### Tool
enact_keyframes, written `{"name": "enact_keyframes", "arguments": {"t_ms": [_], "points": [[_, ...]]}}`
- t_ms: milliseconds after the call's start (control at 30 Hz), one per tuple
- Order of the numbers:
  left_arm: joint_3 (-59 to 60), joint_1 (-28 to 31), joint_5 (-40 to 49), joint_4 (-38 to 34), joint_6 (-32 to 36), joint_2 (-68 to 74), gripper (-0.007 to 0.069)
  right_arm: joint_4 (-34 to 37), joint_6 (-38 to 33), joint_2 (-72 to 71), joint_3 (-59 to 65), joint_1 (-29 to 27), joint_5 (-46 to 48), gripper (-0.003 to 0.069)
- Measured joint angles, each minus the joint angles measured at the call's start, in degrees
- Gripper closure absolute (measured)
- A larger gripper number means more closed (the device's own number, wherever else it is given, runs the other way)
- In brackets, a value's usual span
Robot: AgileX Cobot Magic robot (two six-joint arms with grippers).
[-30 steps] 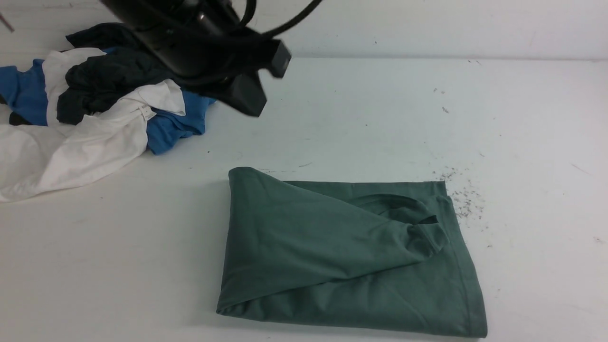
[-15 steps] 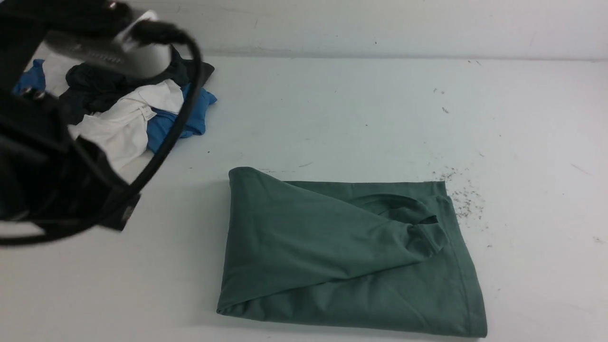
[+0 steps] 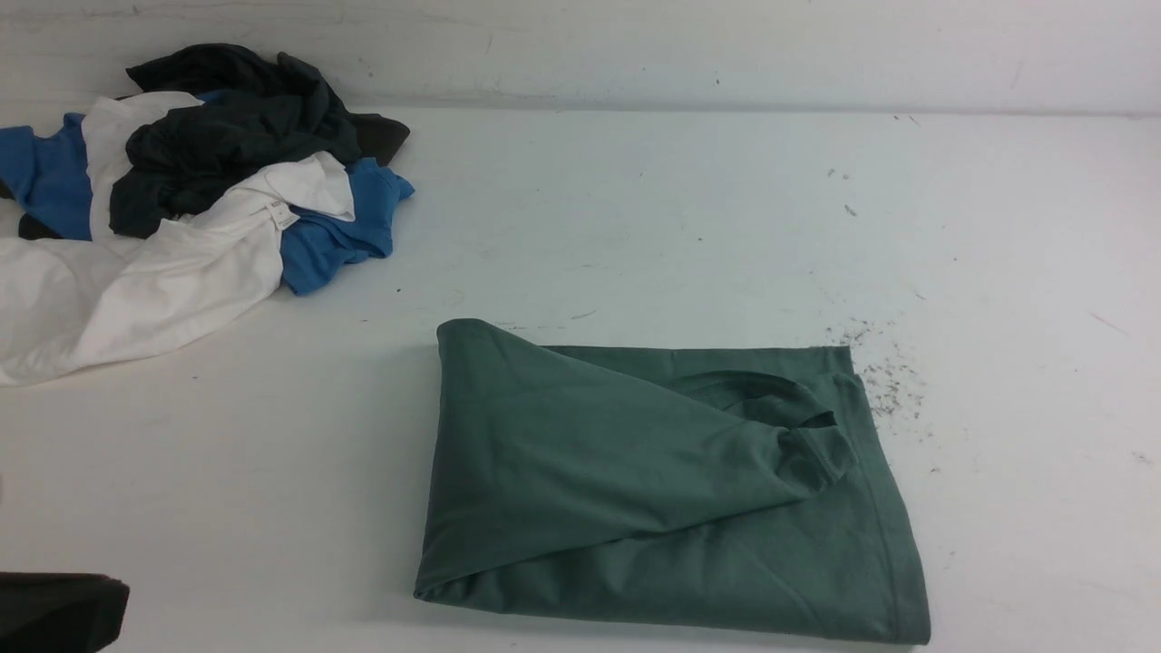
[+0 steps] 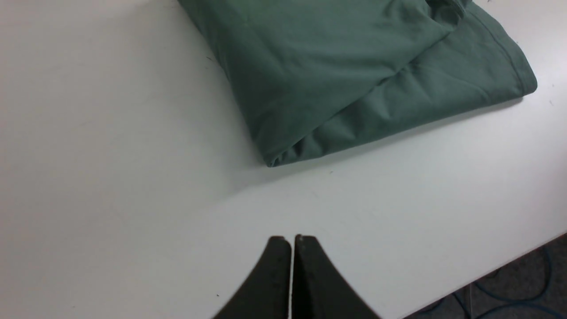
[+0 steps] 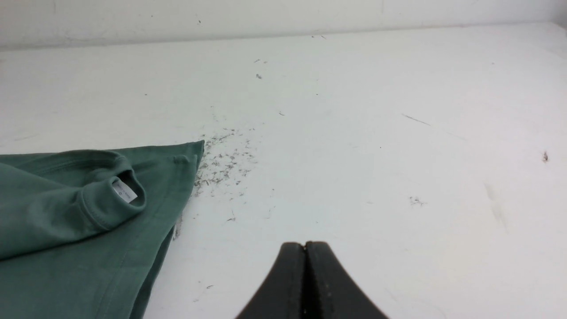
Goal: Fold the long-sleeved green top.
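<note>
The green long-sleeved top point(image 3: 662, 490) lies folded into a rough rectangle on the white table, near the front centre. It also shows in the left wrist view point(image 4: 354, 75) and in the right wrist view point(image 5: 79, 221), where its ribbed neck and white label point(image 5: 124, 191) face up. My left gripper point(image 4: 292, 241) is shut and empty over bare table, apart from the top's near corner. My right gripper point(image 5: 304, 246) is shut and empty over bare table beside the top's neck edge. In the front view only a dark piece of the left arm point(image 3: 54, 612) shows at the bottom left corner.
A pile of dark charcoal, blue and white garments point(image 3: 181, 199) lies at the far left of the table. Dark lint specks point(image 3: 884, 372) are scattered by the top's far right corner. The table's front edge point(image 4: 509, 261) shows in the left wrist view, with floor and cables below.
The left arm has swept from the far left above the garment pile down and back toward me, leaving the front view almost wholly. The green top has not moved.
</note>
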Motion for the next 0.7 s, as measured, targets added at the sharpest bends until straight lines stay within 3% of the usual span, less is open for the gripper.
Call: {"name": "enact_keyframes", "arguments": {"t_ms": [333, 700], "points": [[6.88, 0.0, -2.87, -0.17, -0.17, -4.14, 0.0629, -0.29, -0.19, 0.0, 0.0, 0.0, 0.0, 0.0673], [10.22, 0.0, -8.47, -5.4, 0.11, -9.83, 0.0629, -0.48, -9.76, 0.0, 0.0, 0.0, 0.0, 0.0673]]}}
